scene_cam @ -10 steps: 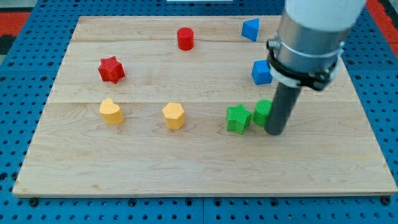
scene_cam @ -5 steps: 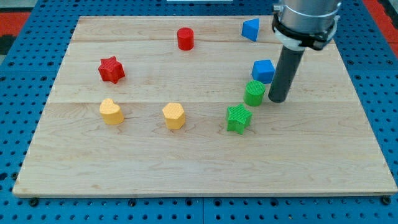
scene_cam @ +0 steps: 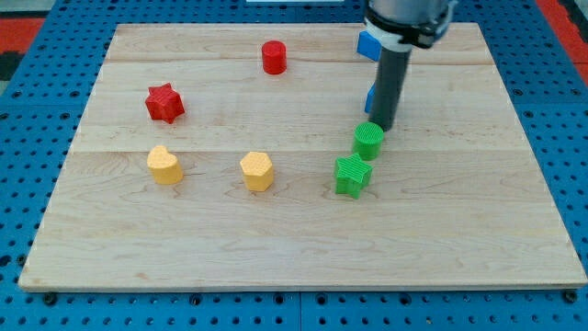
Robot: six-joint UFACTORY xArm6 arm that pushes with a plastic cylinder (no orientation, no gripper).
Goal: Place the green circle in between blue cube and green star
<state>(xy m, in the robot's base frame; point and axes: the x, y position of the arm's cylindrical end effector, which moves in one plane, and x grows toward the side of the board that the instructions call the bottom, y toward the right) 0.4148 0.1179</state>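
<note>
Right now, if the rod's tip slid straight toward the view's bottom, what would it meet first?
Probably the green circle, just below my tip and slightly left; it might only graze it.

Lab bench: wooden board on blue pegboard.

Pale wooden board on a blue pegboard surface, red patches at the top corners.
</note>
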